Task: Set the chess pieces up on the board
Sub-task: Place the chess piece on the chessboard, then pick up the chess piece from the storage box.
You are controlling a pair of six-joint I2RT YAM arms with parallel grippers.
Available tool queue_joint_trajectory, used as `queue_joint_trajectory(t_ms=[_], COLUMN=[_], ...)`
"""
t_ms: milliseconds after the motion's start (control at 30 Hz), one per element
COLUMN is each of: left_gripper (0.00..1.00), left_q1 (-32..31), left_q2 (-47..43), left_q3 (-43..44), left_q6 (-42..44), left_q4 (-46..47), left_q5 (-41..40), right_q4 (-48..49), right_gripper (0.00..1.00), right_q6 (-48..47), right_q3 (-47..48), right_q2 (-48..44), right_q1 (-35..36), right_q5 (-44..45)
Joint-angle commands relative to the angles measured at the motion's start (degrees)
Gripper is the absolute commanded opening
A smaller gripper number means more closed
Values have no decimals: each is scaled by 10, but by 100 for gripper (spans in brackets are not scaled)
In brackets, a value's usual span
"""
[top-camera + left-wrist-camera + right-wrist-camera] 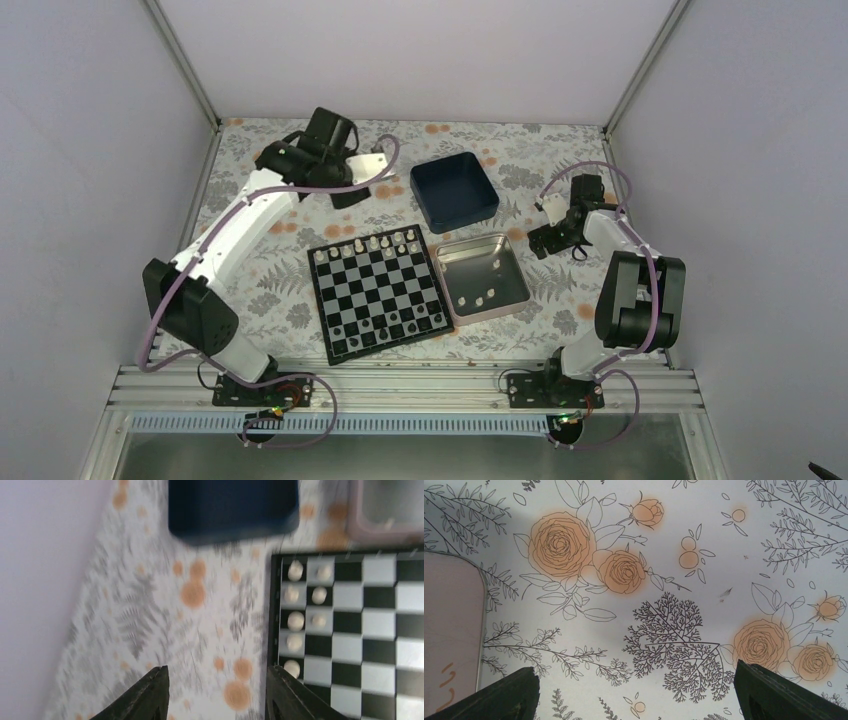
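Chess pieces (376, 241) in cream stand on the board's (378, 292) far rows in the top view, with about four more loose in the one tin (483, 280). In the left wrist view, eight stand in files of five and three. The left gripper (217, 672) is apart and empty just off the board's edge, so I judge that fetching from the tin comes next. In the right wrist view, the right gripper (636, 680) gapes empty beside the tin.

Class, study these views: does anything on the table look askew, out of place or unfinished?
The board lies skewed, not square to the near edge of the table. Several cream pieces lie loose in the silver tin right of it, off the board. Nothing looks spilled or broken.
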Motion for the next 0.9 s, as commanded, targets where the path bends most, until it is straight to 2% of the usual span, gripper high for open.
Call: queue_joint_trajectory(t_ms=[0,200,333,500,667,867], left_gripper=[49,49,44,41,40,37], left_q1=[-70,-214,-268,-300,-311,-314], left_q2=[13,131,229,347,444,486], left_q3=[91,216,281,363,451,473], left_q6=[-30,-54,-75,-70,-52,-27], left_q4=[-48,-50,-22,-31,-86,-108], left_q5=[59,93,115,169,211,224], right_q4=[4,8,15,36,39,40], right_gripper=[100,100,100,100,100,100], right_q6=[0,4,7,6,0,-2], right_q3=[4,4,2,-3,-7,-7], right_q2=[3,1,3,-4,17,29], right_q1=[4,5,4,3,3,3], right_q5=[-7,-3,1,-1,-8,-8])
